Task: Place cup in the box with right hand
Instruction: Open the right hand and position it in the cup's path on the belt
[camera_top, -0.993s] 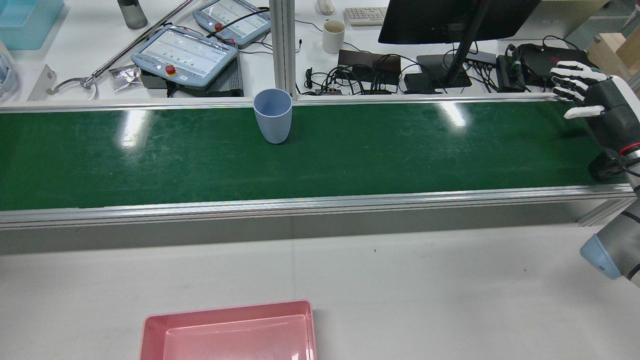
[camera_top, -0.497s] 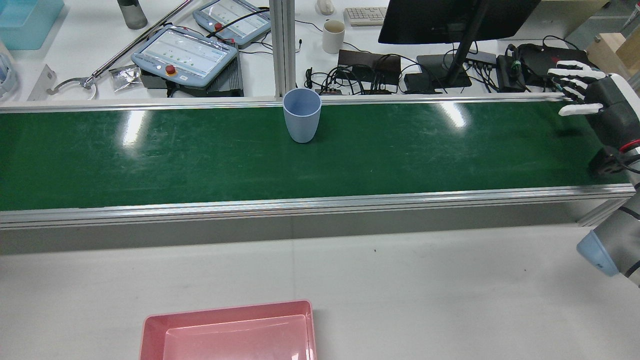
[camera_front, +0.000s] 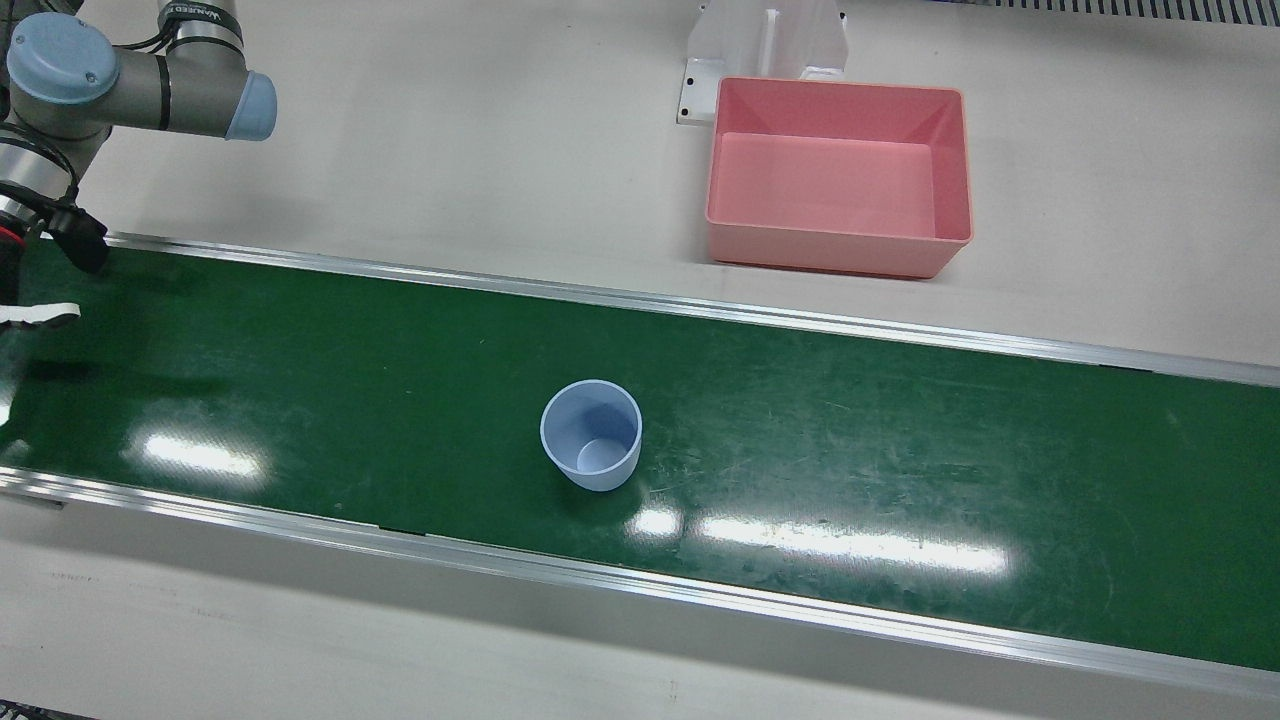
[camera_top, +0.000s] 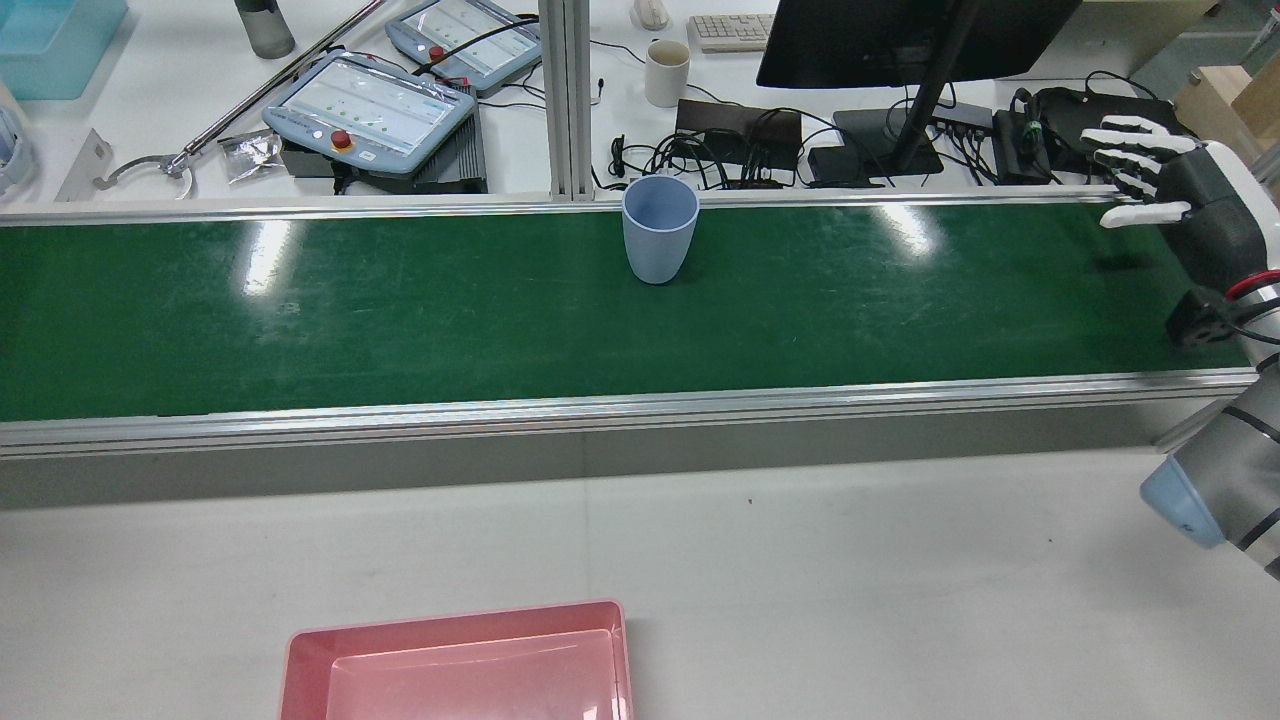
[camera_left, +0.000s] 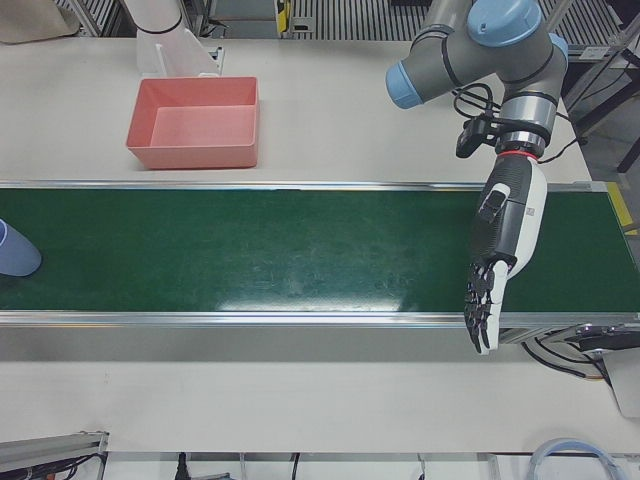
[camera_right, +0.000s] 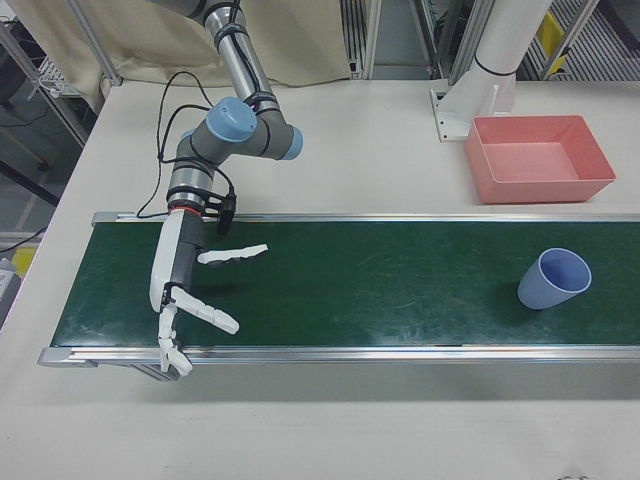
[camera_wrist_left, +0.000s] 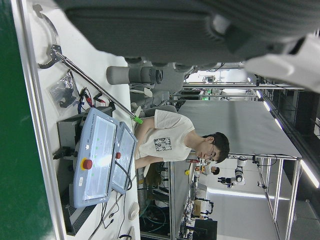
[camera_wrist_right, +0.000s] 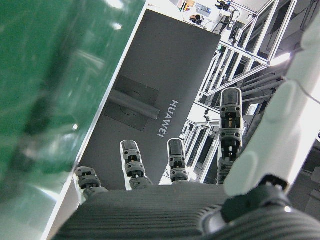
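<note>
Box (camera_top: 455, 662) half cut off, rear view

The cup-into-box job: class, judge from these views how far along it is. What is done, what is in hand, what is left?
Done: nothing yet. The blue cup stands upright on the green belt, untouched. In hand: the right hand hangs open over the belt's end, well apart from the cup. Left: grasp, lift, and set it in the empty pink box.
</note>
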